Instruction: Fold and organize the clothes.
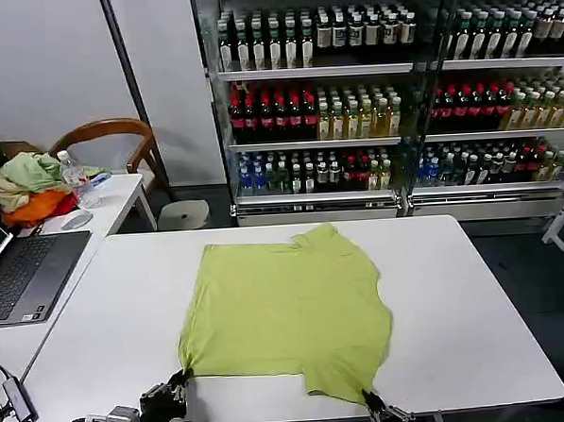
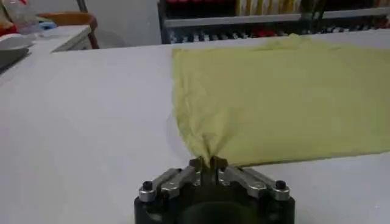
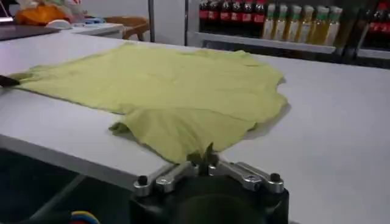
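On the white table [image 1: 477,324] in front of me lay the lime yellow-green T-shirt [image 1: 287,310], spread flat with its plain face up, roughly in the middle of the tabletop and reaching toward the near edge. My left gripper [image 1: 182,379] sat at the shirt's near left corner, and in the left wrist view my left gripper [image 2: 208,163] had its fingers pressed together on a pinch of the fabric, which bunched into small pleats right at the tips. My right gripper [image 1: 372,400] was at the shirt's near right corner, just at the table's front edge; seen from the right wrist, my right gripper [image 3: 209,159] had its fingers closed on a small peak of the cloth, with the sleeve beside it lying folded over on itself. The rest of the shirt rested on the table between my two grips. Off to my left stood a side table [image 1: 120,196] with a laptop [image 1: 25,272], a bundle of pale green and orange fabrics [image 1: 30,186] and a plastic bottle [image 1: 72,175]. Behind the table stood shelves of bottled drinks [image 1: 390,101].
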Motion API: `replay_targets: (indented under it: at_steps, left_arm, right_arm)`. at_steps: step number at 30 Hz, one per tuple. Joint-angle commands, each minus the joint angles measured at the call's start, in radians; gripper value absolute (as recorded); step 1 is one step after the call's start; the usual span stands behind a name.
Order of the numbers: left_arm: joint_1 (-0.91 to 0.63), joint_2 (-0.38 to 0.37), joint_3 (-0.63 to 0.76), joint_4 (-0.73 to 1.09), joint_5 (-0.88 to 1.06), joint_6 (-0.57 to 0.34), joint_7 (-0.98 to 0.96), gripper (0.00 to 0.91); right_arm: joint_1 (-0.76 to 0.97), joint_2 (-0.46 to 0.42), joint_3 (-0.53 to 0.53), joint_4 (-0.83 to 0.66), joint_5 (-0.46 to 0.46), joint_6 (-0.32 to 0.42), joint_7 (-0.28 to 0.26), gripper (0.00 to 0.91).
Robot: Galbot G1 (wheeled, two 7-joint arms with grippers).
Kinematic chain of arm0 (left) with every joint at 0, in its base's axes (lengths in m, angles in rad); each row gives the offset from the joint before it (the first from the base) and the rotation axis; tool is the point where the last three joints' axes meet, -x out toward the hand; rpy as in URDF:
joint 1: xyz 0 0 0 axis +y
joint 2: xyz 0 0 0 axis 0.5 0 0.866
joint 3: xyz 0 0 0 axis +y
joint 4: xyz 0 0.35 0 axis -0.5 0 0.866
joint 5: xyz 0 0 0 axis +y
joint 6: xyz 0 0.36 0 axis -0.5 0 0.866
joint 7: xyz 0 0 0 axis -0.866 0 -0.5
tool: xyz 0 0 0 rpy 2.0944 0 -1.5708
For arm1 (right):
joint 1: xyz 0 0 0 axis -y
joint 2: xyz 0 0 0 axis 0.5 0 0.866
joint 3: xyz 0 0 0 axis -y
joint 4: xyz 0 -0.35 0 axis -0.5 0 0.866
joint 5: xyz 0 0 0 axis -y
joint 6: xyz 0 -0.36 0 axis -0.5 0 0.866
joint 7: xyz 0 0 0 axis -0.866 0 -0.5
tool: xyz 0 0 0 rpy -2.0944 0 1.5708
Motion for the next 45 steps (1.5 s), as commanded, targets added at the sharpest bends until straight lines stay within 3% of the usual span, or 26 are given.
replay_targets:
  at_steps: [1, 8, 21, 45]
  left_arm:
    - [-0.040, 0.043, -0.004, -0.030, -0.052, -0.054, 0.054, 0.050]
    - [-0.133, 0.078, 0.000, 0.023, -0.136, -0.078, 0.071, 0.050]
    - [-0.357, 0.067, 0.071, 0.246, -0.208, -0.130, 0.089, 0.050]
    - [-0.453, 0.061, 0.125, 0.336, -0.220, -0.140, 0.094, 0.050]
  right_arm:
    - [0.052, -0.006, 0.027, 0.059, 0.043, 0.003, -0.008, 0.000]
    - [0.224, -0.022, 0.057, 0.017, 0.098, -0.051, -0.011, 0.000]
    - [0.526, 0.017, -0.046, -0.174, 0.099, -0.110, -0.004, 0.000]
    - [0.665, 0.049, -0.099, -0.358, 0.069, -0.111, -0.036, 0.000]
